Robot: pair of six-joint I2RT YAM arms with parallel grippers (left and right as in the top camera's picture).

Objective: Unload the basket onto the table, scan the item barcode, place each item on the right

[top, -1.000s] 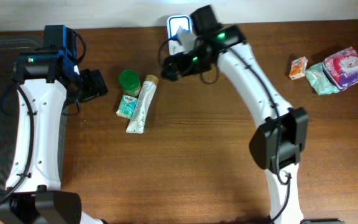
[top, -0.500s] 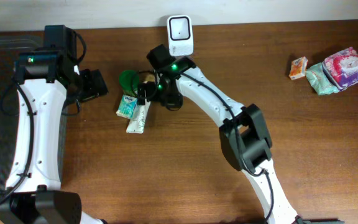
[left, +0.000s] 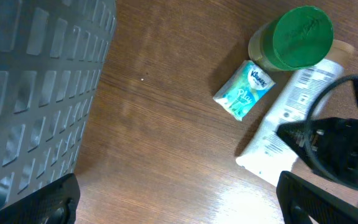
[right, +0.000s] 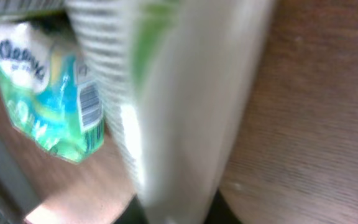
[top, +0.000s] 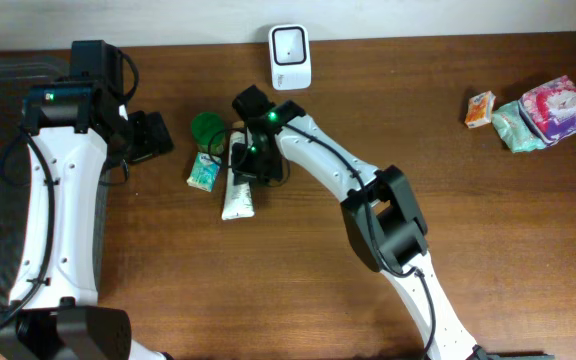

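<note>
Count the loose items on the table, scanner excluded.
6. Mid-table: green-lidded jar, teal tissue pack, white tube. Far right: orange packet, second teal pack, pink pack. More could hide underneath.

You had the left gripper [left: 185, 208] hanging over the table [left: 160, 143] with its jaws wide, a grey basket [left: 36, 93] filling the left side. Up right stood a green-lidded jar [left: 300, 37] with a tissue pack [left: 244, 90] against it. A white tube [left: 284, 134] lay just beside both, the black right gripper [left: 337, 152] over its lower half.
</note>
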